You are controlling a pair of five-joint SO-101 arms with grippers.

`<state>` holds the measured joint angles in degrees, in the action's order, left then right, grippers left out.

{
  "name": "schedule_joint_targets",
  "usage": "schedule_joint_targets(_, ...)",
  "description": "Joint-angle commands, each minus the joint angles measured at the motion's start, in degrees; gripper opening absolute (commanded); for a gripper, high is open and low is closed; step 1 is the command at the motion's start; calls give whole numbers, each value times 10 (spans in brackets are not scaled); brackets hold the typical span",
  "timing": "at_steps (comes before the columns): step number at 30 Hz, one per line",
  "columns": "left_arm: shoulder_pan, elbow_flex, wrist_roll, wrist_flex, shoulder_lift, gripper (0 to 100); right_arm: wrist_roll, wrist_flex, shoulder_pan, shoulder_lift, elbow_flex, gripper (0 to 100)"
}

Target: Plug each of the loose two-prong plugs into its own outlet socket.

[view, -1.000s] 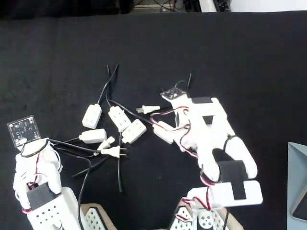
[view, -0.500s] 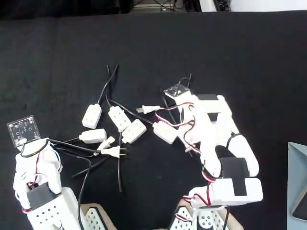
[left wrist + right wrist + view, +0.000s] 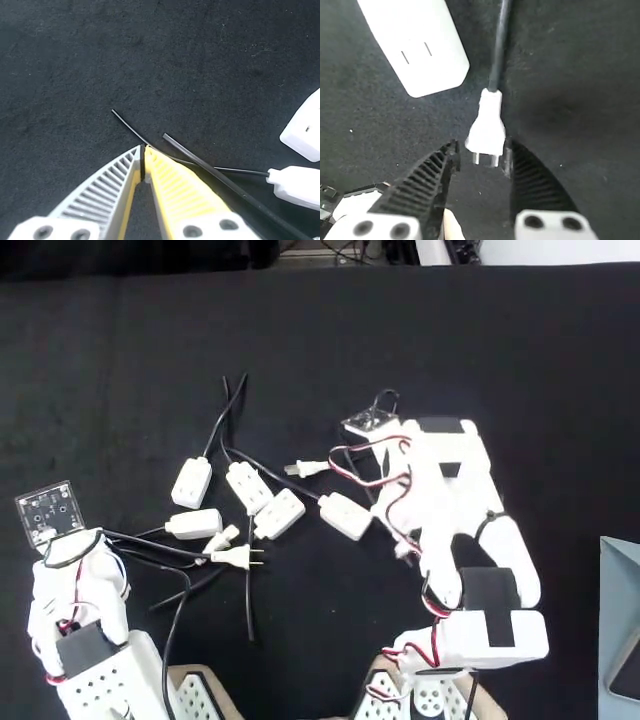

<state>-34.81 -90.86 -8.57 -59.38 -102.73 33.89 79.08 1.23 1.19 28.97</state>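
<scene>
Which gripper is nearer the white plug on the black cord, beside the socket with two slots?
Right. The right gripper is open, with its fingers on either side of the plug at its pronged end. The left gripper is shut by thin black cords, away from that plug.

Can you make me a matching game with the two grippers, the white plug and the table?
Things:
1. left gripper
2. right gripper
3. white plug
4. table

Clues:
A. black, lying under everything
B. open
C. sits between two dark fingers
D. shut

Pairs: 1-D, 2-B, 3-C, 4-A.
</scene>
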Motion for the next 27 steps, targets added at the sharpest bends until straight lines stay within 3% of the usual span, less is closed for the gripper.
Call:
schedule_joint_targets(1,-3,4,-4,11,-3,30,5,12,-11,-5,-37,123)
schedule_joint_targets(11,-3,4,-4,11,-3,30,6,-20,-38,6,-29,121)
schedule_joint_targets(22,-3,4,-4,11,-3,30,4,-34,-28,124,-34,120)
schedule_joint_targets(27,-3,4,-4,11,-3,30,3,-34,4,139,-35,56)
